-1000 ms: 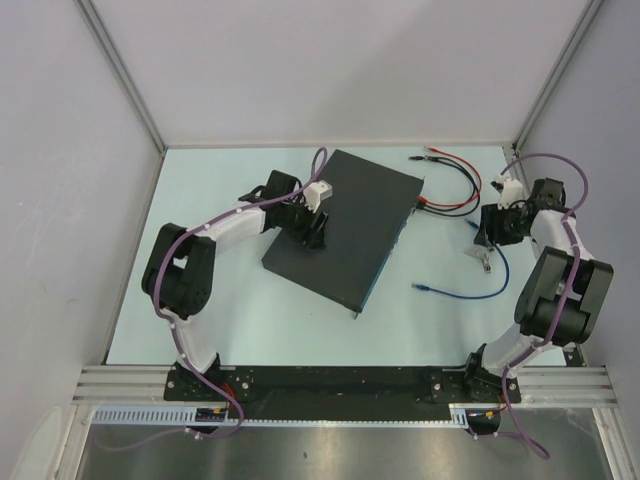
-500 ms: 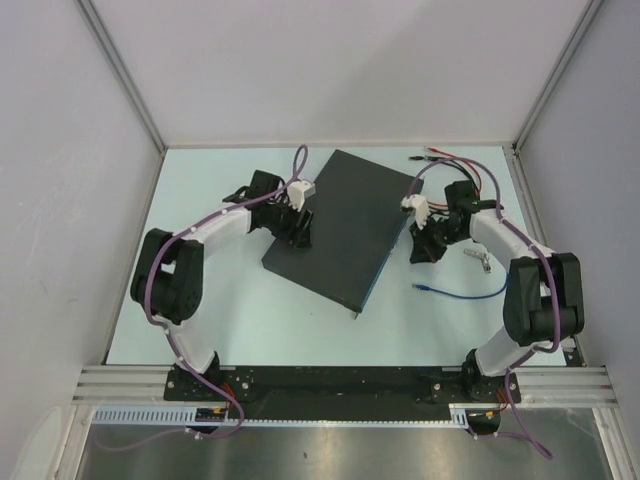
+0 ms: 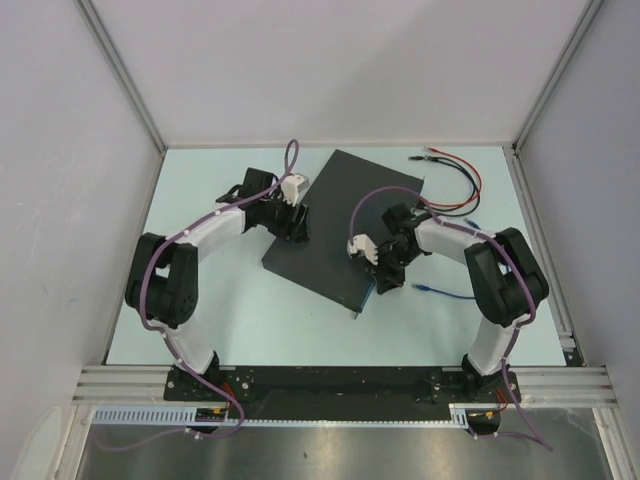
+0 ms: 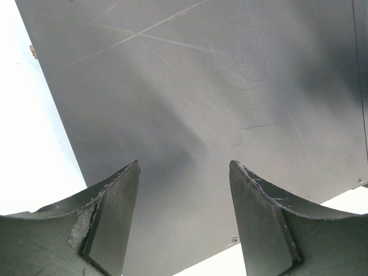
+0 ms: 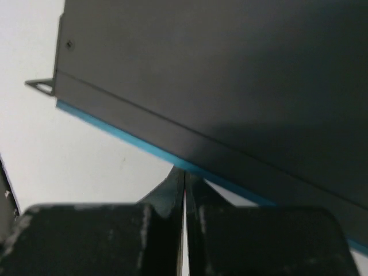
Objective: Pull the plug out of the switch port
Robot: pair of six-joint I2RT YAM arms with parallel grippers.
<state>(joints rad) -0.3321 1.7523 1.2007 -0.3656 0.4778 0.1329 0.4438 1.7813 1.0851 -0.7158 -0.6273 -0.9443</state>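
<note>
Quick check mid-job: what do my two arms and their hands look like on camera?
The left arm and right arm have white links, bulky black joints and a purple cable running along each. The left hand and right hand each have two flat black fingers, scuffed at the edges.

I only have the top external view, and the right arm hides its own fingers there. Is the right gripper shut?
Observer: Yes, the right gripper is shut, fingers pressed together with nothing between them.
Operator: What is at its tips?
Observer: The bluish long edge of the switch; whether they touch it I cannot tell.
Operator: And the other arm?
Observer: The left gripper is open, jaws spread above the switch's dark top, holding nothing.
</note>
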